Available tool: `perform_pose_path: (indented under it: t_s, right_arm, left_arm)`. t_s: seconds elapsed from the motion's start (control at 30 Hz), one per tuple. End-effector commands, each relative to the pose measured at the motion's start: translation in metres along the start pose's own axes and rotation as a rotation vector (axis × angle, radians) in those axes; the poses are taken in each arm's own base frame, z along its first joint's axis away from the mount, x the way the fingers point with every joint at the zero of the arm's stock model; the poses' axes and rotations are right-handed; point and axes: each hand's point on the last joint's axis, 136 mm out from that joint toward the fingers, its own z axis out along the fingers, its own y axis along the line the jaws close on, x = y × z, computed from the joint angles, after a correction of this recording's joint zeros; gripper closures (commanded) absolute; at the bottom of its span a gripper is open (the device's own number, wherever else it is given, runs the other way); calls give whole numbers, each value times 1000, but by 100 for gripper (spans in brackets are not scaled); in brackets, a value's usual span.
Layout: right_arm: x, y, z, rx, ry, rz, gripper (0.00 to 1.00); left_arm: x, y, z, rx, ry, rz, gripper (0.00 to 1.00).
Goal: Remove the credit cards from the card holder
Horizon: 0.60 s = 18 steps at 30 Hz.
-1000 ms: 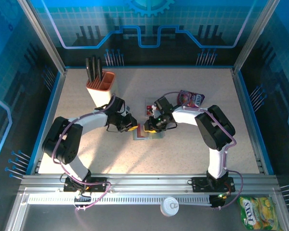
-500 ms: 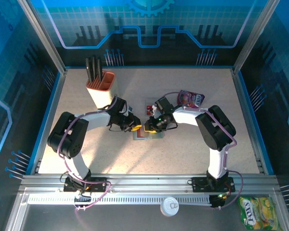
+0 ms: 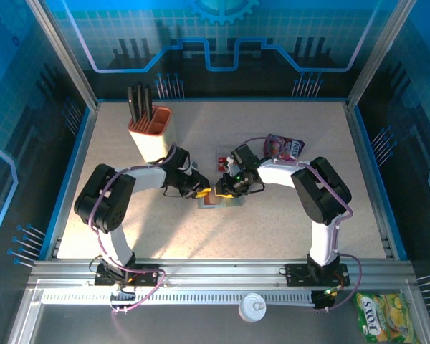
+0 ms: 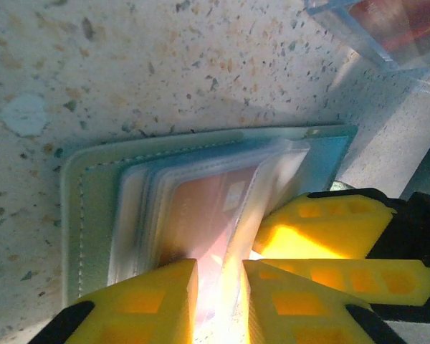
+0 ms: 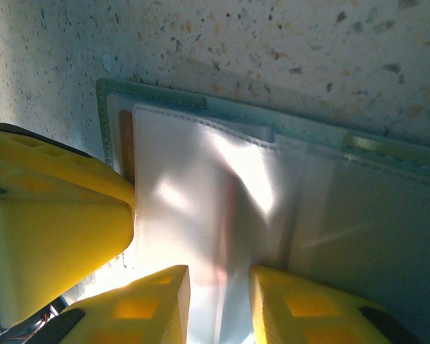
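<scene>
A: Where is the small grey-green folding card holder?
B: Open on the speckled tabletop, mid-scene, between both arms.
A: Right claw?
B: Pinched shut on a clear plastic sleeve.
A: Left claw?
B: Fingers narrowly flank a sleeved reddish plastic card; pressing or not, I cannot tell.

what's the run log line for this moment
left hand: fingers around sleeved red card | right hand: pinching clear sleeve | card holder: open, on table
</scene>
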Motion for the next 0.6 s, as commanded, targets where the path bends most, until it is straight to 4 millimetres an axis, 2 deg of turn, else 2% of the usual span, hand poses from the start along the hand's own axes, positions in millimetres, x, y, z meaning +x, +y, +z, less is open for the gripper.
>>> perform_pose_path:
  t_s: [0.0,0.37,0.57]
  right_arm:
    - [7,-6,-4,6,14,20,70]
    - [5,0,-7,-15,2,19,70]
    - [-1,12,-25,-28,-52,-8,69]
  left_arm:
    - [3,4,6,-5,16,-18,78]
    - [3,-10,9,46,23,-15,86]
    - [3,-19,4,58,17,-4,84]
